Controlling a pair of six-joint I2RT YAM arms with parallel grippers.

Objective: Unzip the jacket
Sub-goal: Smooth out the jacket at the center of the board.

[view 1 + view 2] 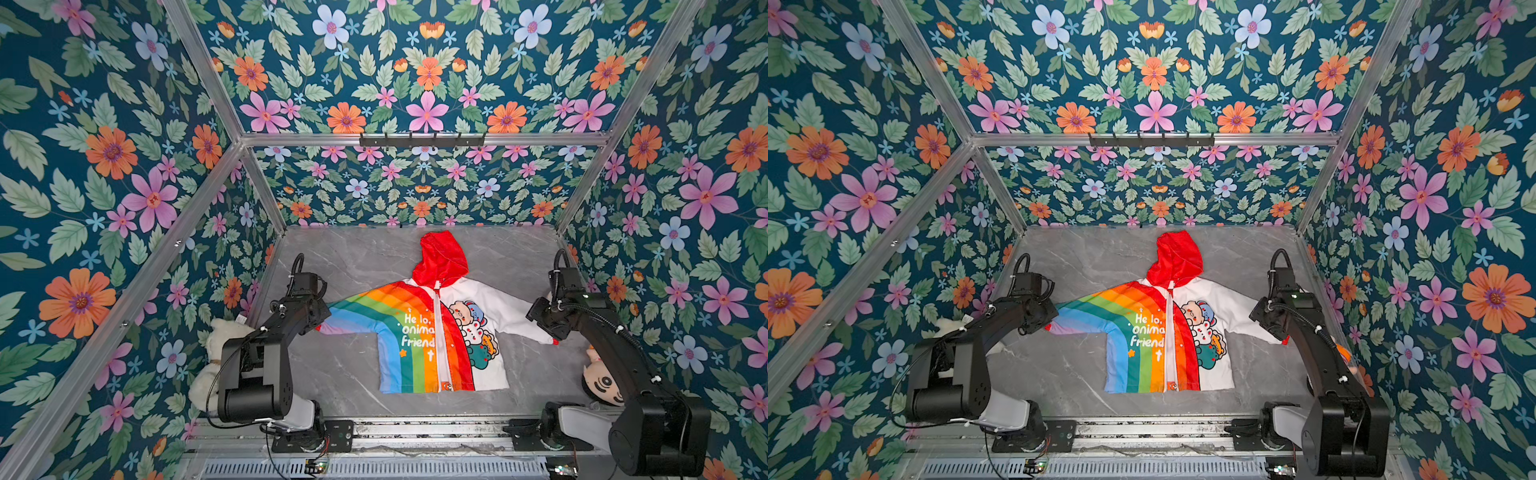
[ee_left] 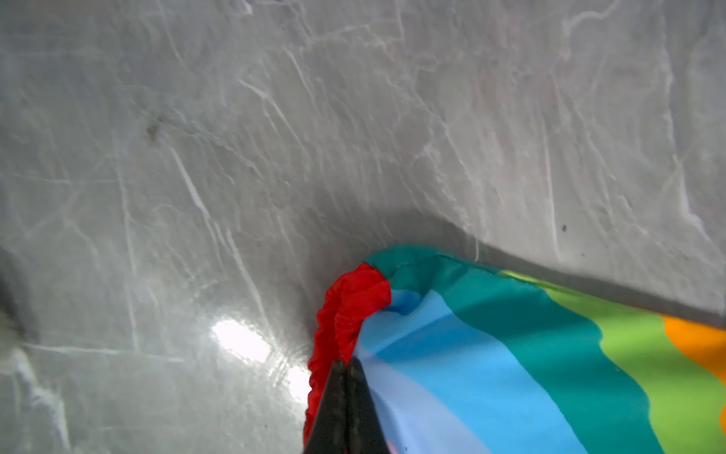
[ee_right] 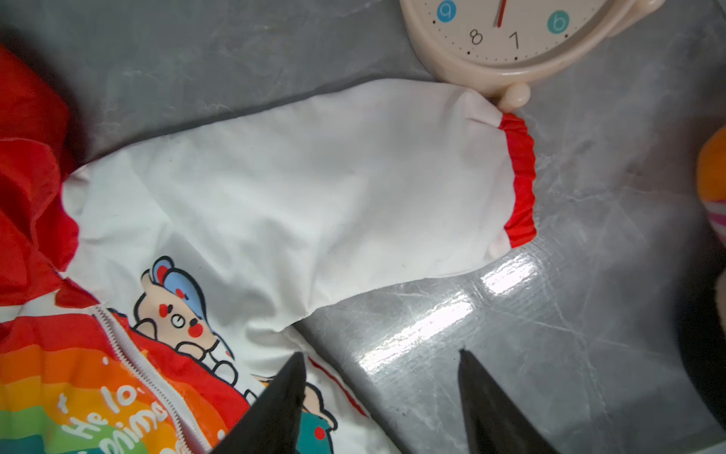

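One cuff (image 2: 345, 302) partly behind left gripper (image 2: 346, 363)

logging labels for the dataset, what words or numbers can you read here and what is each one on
"He lo," in white lettering on the rainbow half of the jacket
"onima" on the line below, cut off at the zipper
"Friend" on the third line, also cut off there
"9", "8", "7", "6" on the face of the clock, right wrist view
Nothing else readable.
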